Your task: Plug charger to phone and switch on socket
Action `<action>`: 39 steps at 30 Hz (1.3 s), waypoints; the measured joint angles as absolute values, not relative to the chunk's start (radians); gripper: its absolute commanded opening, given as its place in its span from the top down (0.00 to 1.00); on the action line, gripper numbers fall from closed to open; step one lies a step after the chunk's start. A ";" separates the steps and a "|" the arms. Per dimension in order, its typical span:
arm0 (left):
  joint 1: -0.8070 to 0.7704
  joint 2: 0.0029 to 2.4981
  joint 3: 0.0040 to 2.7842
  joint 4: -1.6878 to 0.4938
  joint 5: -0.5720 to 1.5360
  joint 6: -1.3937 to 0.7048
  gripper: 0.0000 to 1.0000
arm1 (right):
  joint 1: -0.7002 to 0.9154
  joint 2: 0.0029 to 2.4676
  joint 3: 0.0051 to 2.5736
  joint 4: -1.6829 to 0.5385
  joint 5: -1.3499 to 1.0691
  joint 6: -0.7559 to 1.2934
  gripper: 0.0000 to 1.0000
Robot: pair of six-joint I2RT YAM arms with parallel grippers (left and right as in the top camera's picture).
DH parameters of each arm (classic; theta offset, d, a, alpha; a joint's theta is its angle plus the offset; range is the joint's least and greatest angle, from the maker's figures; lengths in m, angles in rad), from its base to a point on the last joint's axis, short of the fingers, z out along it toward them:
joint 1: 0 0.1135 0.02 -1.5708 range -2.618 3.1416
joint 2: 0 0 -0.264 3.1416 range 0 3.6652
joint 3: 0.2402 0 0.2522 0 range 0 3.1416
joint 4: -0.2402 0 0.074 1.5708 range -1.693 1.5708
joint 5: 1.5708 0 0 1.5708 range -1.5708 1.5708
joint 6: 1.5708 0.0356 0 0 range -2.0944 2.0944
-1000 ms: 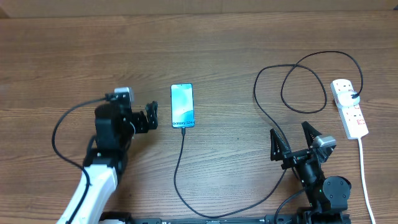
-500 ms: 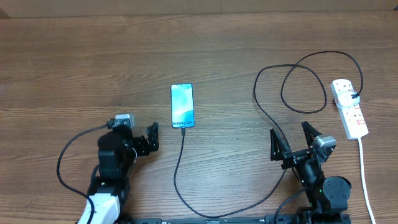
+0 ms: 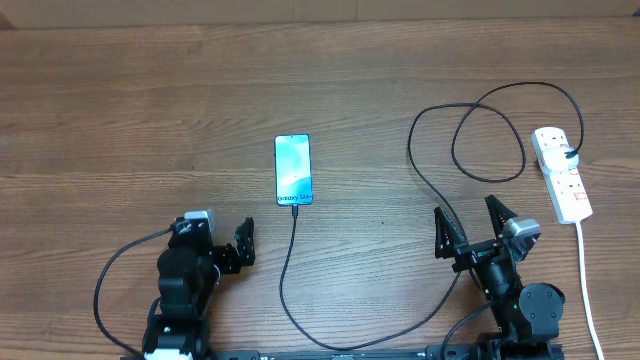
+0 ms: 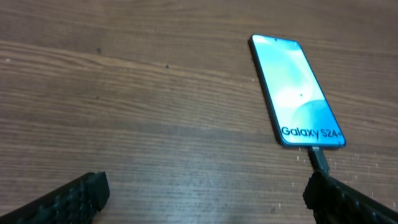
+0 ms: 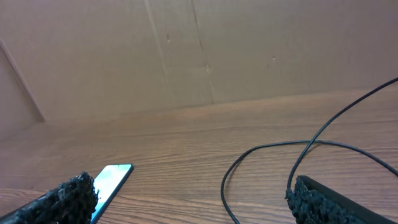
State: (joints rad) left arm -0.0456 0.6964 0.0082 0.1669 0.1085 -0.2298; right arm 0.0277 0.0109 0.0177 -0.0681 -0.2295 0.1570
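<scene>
The phone (image 3: 293,170) lies face up at mid-table with its blue-and-white screen lit; it also shows in the left wrist view (image 4: 297,87) and at the lower left of the right wrist view (image 5: 112,180). The charger (image 3: 284,280), a thin black cable, has its plug tip (image 4: 318,158) seated in the phone's bottom edge. It runs along the near edge, then loops up to the socket (image 3: 562,176) at the right. My left gripper (image 3: 238,250) is open, below and left of the phone, holding nothing (image 4: 205,199). My right gripper (image 3: 470,226) is open and empty near the front edge (image 5: 193,199).
A thick white cord (image 3: 586,280) runs from the socket toward the near edge. A white plug (image 3: 570,153) sits in the socket's middle outlet. A cardboard wall (image 5: 186,50) stands behind the table.
My left arm has drawn back toward the near edge, away from the phone, its gripper still open. The right arm, phone and cable have not moved.
</scene>
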 measured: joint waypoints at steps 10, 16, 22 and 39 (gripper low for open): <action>-0.046 0.282 0.008 -0.068 0.093 -0.187 0.00 | 0.028 0.011 0.018 -0.068 -0.229 0.157 0.00; -0.053 0.091 0.008 -0.069 0.082 -0.096 0.00 | 0.028 0.011 0.018 -0.068 -0.229 0.157 0.00; -0.053 0.015 0.008 -0.069 0.078 -0.051 0.00 | 0.028 0.011 0.018 -0.068 -0.229 0.157 0.00; -0.053 0.015 0.008 -0.070 0.078 -0.048 0.00 | 0.028 0.011 0.018 -0.068 -0.229 0.157 0.00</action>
State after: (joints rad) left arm -0.0528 0.0154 0.0082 -0.0696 0.0780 -0.0479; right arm 0.0280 0.0109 0.0177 -0.0677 -0.2295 0.1574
